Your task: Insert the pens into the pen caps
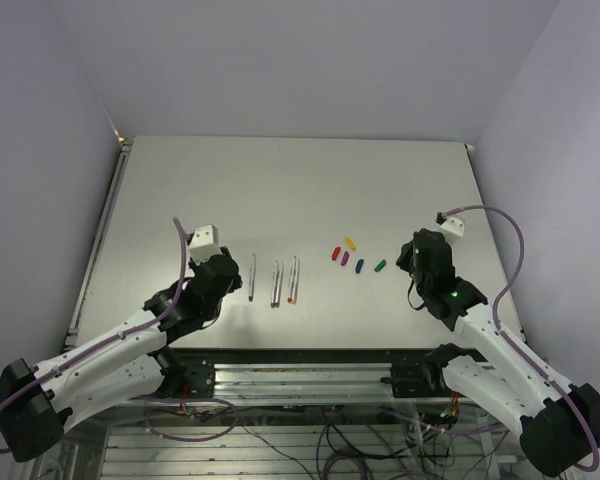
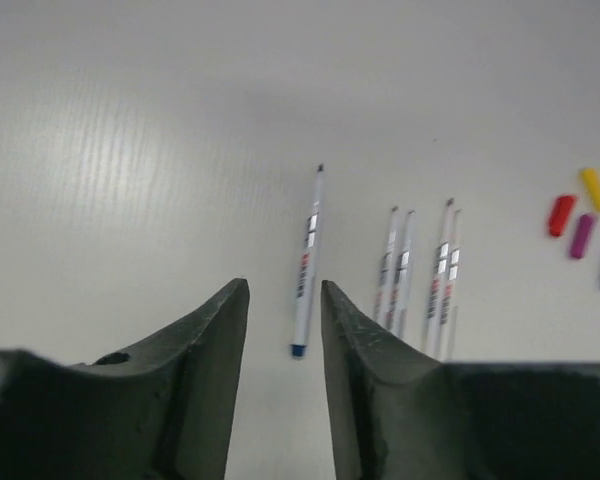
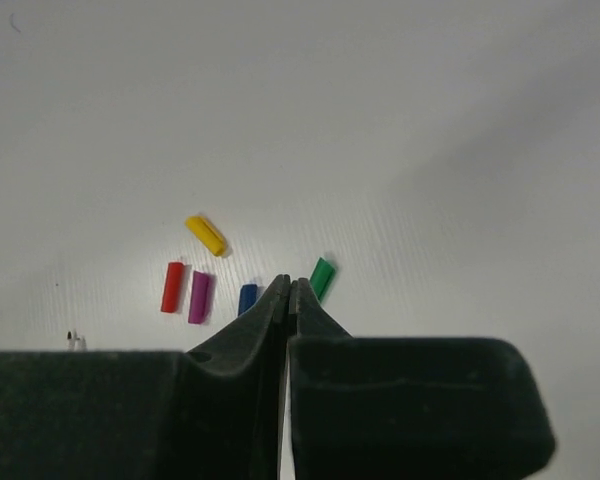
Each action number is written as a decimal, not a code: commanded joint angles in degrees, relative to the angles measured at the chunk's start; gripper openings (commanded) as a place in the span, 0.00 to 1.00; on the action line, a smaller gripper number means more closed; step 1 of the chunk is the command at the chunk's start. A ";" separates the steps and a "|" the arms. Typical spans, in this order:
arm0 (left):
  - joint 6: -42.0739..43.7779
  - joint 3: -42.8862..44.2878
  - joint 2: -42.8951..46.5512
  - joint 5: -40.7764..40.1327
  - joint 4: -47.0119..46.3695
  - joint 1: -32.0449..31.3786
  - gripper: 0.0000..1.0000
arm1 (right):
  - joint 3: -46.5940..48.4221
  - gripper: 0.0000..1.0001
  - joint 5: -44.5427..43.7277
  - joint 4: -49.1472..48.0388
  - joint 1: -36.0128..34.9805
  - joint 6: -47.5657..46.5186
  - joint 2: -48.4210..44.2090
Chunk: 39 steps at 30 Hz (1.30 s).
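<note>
**A:** Where did the pens (image 1: 276, 283) lie?

**B:** Flat on the table (image 1: 280, 180), ahead of the left arm and all roughly parallel. A single pen (image 2: 307, 262) lay alone at the left. To its right were two pairs, each pair side by side and touching or nearly so.

**A:** And the pen caps (image 1: 345, 258)?

**B:** Loose on the same table, well apart from the pens and close to the right arm. The yellow cap (image 3: 206, 235) sat farthest out. The red cap (image 3: 171, 286) and purple cap (image 3: 199, 296) lay just beside each other. The blue cap (image 3: 247, 298) and green cap (image 3: 322, 277) showed on either side of the right fingertips.

**A:** The tools?

**B:** The left gripper (image 2: 283, 290) had its jaws apart with nothing between them, and the single pen's blue end lay just ahead of the gap. The right gripper (image 3: 290, 283) was pressed closed and held nothing.

**A:** The surface and the room?

**B:** The tabletop was pale grey and matte, with a soft glare. Plain pale walls (image 1: 280, 60) stood on three sides, and cables (image 1: 360, 440) hung below the near edge.

**A:** Any writing?

**B:** The white barrels carried red and blue print, too blurred to read.
</note>
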<state>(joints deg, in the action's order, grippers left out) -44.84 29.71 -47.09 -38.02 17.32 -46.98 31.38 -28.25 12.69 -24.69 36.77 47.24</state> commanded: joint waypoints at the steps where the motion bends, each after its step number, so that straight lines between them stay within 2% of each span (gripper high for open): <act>1: -1.65 -1.44 0.54 0.36 3.35 -0.10 0.43 | -1.80 0.02 0.05 0.41 0.34 3.55 -1.08; 2: -1.05 -1.77 1.10 0.51 3.41 -0.12 0.50 | -2.10 0.16 0.04 0.34 0.39 3.72 -1.23; 4: -0.56 -2.27 2.53 0.66 3.71 -0.12 0.69 | -2.55 0.50 0.22 -0.07 0.34 3.30 -1.60; 6: -0.58 -2.54 3.76 0.41 4.35 -0.13 0.82 | -2.90 0.67 0.64 -0.56 0.34 3.01 -2.00; 8: -0.85 -2.76 4.65 -0.04 4.72 -0.12 0.96 | -2.96 0.74 0.74 -0.81 0.33 2.64 -2.10; 9: -0.92 -2.92 4.91 -0.11 4.58 -0.13 1.00 | -2.82 0.78 0.67 -0.74 0.34 2.41 -2.15; 14: -0.08 -4.02 4.89 1.42 2.83 -0.12 0.99 | -0.76 0.98 -0.14 1.62 0.34 1.45 -1.28; 39: 1.95 -5.50 3.89 3.19 -0.26 -0.11 1.00 | -0.89 1.00 -0.67 2.93 0.34 -0.12 -3.21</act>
<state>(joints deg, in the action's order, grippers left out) -43.70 24.77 -43.24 -35.68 18.79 -46.98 30.00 -28.08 15.40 -24.69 37.41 44.71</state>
